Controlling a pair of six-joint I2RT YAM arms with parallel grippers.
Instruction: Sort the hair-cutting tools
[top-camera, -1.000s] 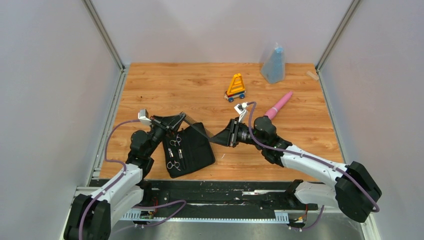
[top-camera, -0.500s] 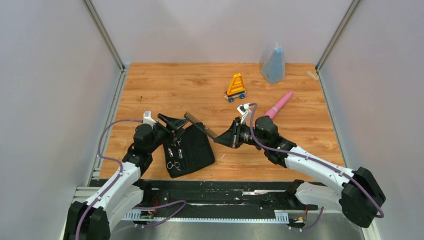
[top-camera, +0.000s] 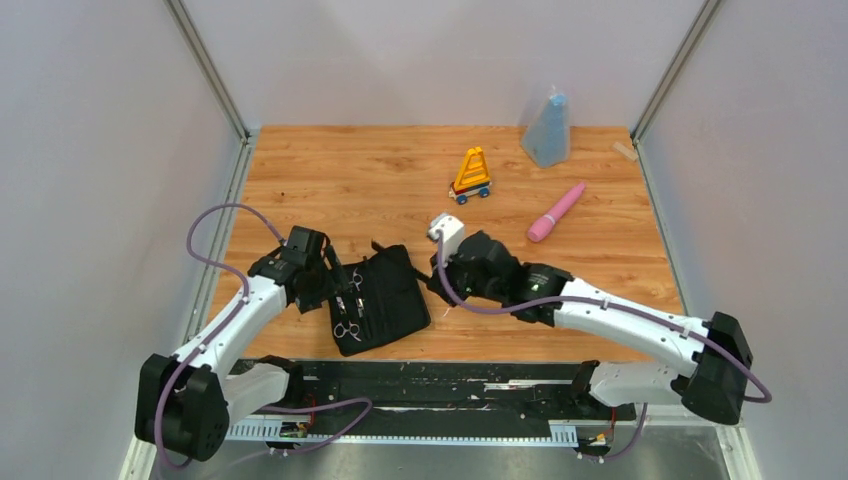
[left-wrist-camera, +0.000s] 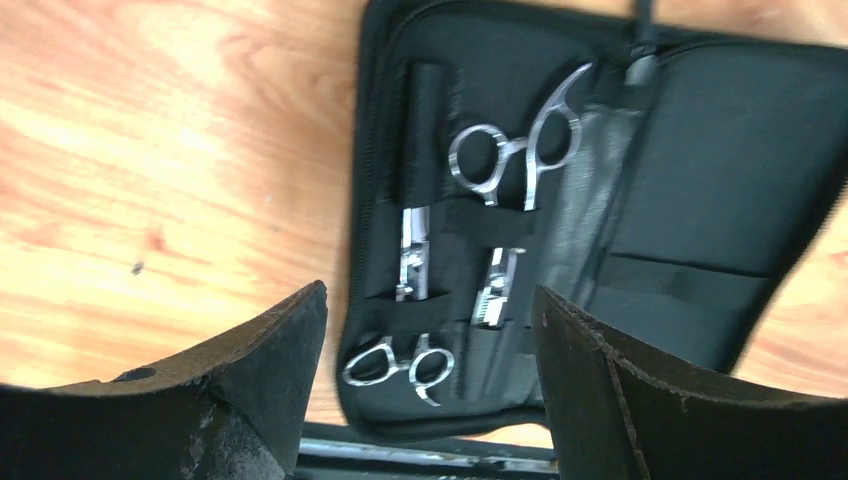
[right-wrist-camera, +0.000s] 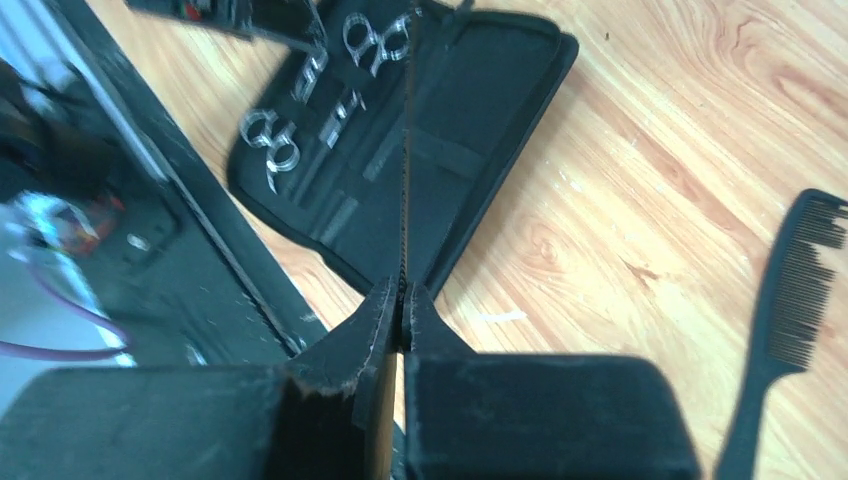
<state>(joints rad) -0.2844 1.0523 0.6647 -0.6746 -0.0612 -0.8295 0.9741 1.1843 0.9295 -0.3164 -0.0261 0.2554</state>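
My left gripper (left-wrist-camera: 430, 300) hangs over the left half of the open black case (left-wrist-camera: 700, 170), fingers spread wide and holding nothing. Both pairs of scissors lie in that half, tucked under the case's elastic straps. The far scissors (left-wrist-camera: 512, 160) have their rings toward the case's far end. The near scissors (left-wrist-camera: 395, 365) have their rings toward its near end, just inside my left finger.

My right gripper (right-wrist-camera: 403, 290) is pressed together on the plain comb (right-wrist-camera: 407, 150), pinching one end. I see the comb edge-on, as a thin dark line. It reaches out above the right half of the case, its tip toward the far end. I cannot tell whether the tip touches the fabric.

The handled comb (right-wrist-camera: 790, 300) lies flat on the wooden table (top-camera: 330, 180) to the right of the case and apart from it. The frame's bottom edge cuts off its handle. In the top view my right wrist covers it.

Well beyond the case's far right corner stand a yellow-orange wheeled toy (top-camera: 471, 175), a pink wand (top-camera: 556, 211) and a blue pouch (top-camera: 547, 128).

In the left wrist view my own right finger hides the near right corner of the case. The left side of the right wrist view is blurred.
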